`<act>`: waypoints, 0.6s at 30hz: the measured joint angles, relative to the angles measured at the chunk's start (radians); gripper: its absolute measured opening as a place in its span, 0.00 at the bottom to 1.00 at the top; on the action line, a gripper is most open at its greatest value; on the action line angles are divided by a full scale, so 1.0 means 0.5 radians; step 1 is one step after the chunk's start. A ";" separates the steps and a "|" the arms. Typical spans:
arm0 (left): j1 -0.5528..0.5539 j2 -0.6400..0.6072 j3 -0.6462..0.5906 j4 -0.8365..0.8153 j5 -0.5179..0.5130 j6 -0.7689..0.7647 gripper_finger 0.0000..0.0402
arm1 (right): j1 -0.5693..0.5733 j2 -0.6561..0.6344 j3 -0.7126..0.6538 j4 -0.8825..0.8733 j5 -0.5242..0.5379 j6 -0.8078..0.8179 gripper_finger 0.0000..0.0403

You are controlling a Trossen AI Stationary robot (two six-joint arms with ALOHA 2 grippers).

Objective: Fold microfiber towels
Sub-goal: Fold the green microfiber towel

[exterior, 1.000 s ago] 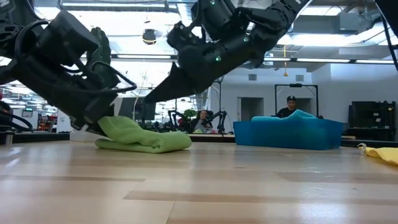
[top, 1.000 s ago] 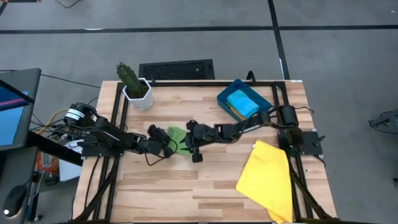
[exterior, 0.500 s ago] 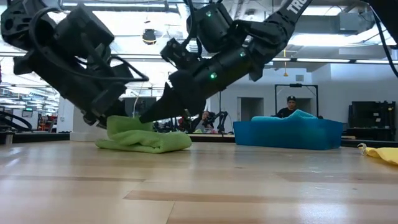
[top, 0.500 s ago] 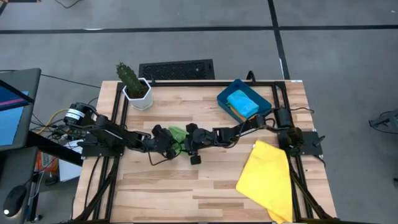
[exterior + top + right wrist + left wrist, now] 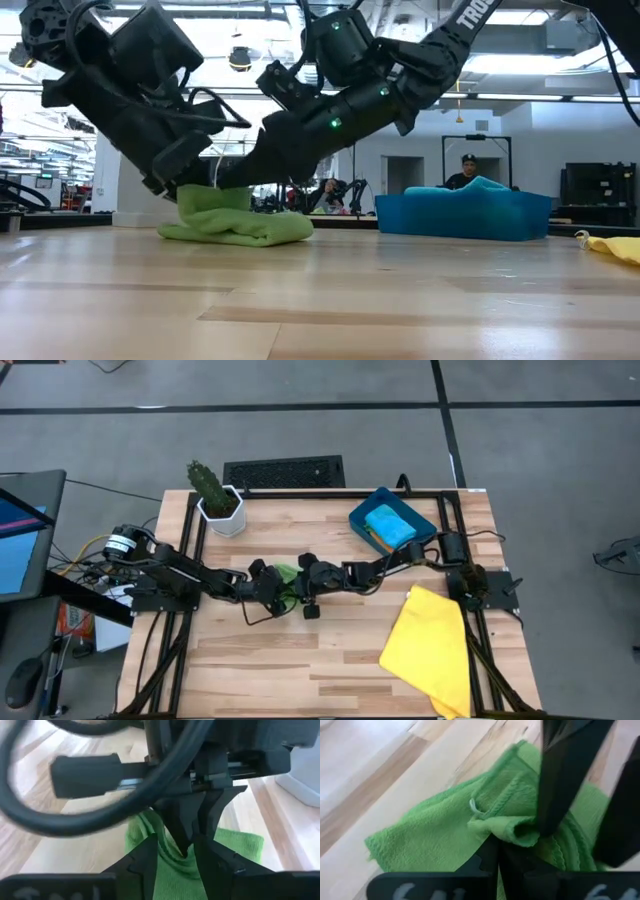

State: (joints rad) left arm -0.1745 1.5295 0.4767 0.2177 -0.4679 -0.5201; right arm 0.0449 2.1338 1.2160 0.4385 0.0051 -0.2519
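Observation:
A green microfiber towel [image 5: 285,573] lies bunched at the table's middle, its lower layers flat on the wood [image 5: 240,232]. My left gripper [image 5: 496,845] is shut on a raised fold of it, coming from the table's left. From the right, my right gripper [image 5: 175,851] meets it, open, one finger on either side of that fold and of my left fingertips. A light blue towel [image 5: 390,525] lies in the dark teal bin [image 5: 360,518]. A large yellow towel [image 5: 430,645] hangs over the table's near right edge. My left gripper pinches a folded-over edge [image 5: 512,831] of the green towel between its two fingers, slanting down from the table's left. That part stands up [image 5: 212,198] from the rest of the towel, which stays on the table. My right gripper has one finger [image 5: 555,785] reaching down beside the raised fold; I cannot tell whether it touches the cloth.
A potted cactus [image 5: 213,495] stands at the far left corner. The bin sits at the far right. Bare wood [image 5: 290,660] stretches along the near side between the green towel and the yellow one. People show in the room behind the table.
My left gripper has moved toward the table's right and slightly up, drawing the green towel's left edge up and over the rest, which has stayed put. My right gripper has come down toward the towel and now straddles the raised fold.

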 joint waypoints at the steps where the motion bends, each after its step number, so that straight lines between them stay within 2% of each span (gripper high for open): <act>1: 0.000 0.000 0.004 0.000 0.000 0.001 0.00 | -0.003 0.000 0.000 -0.009 0.000 -0.003 0.37; 18: 0.001 -0.112 0.002 -0.090 -0.066 0.023 0.00 | -0.079 -0.007 0.000 0.034 -0.006 -0.103 0.33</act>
State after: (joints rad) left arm -0.1741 1.4738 0.4778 0.1726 -0.5011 -0.5085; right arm 0.0056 2.1301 1.2160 0.4553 0.0022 -0.3032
